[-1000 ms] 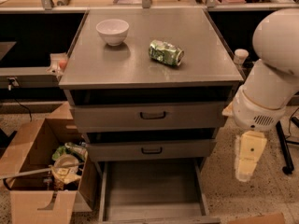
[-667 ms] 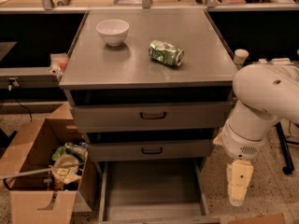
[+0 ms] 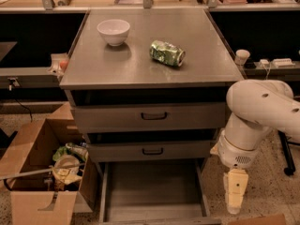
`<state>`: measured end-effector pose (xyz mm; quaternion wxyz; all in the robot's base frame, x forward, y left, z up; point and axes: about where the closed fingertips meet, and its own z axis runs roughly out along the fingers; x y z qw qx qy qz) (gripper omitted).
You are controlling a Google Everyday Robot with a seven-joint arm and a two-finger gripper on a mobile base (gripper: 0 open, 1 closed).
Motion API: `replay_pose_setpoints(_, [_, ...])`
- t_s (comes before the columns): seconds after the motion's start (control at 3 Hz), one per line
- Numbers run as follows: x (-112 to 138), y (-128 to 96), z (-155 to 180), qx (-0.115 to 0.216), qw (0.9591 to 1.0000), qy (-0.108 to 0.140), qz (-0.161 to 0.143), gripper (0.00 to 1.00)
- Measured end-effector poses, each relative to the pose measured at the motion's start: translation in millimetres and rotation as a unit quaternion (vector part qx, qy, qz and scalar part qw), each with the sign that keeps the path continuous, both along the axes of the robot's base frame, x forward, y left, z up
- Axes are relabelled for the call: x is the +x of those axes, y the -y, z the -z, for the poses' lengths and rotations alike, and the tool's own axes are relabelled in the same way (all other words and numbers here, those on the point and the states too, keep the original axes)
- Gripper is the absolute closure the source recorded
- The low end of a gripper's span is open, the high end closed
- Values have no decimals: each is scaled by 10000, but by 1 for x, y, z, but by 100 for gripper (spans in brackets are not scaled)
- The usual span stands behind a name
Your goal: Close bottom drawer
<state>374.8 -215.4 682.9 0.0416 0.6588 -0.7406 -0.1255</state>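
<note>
The bottom drawer [image 3: 152, 191] is pulled far out at the foot of the grey cabinet, showing its flat grey tray. Its front panel and handle are cut off by the bottom edge of the view. The middle drawer [image 3: 152, 151] and the top drawer [image 3: 152, 116] above it sit nearly shut, each with a black handle. My gripper [image 3: 234, 206] hangs pointing down from the white arm [image 3: 262, 111], just right of the open drawer's right side and still above the floor.
A white bowl [image 3: 114, 31] and a crushed green can [image 3: 167, 53] lie on the cabinet top [image 3: 150, 64]. An open cardboard box [image 3: 40, 182] with trash stands on the floor left of the drawer. A chair leg [image 3: 285, 153] stands at the right.
My arm has swung left and down. The gripper has dropped from beside the middle drawer but is still above the floor. The drawers have not moved.
</note>
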Motion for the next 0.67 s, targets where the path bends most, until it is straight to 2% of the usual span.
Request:
replay_pose_setpoints(0.33, [-15,-4,62,46,9991,-265,-341,0])
replay_pose_setpoints(0.67, [-36,-18,132,115,9951,-602,-773,0])
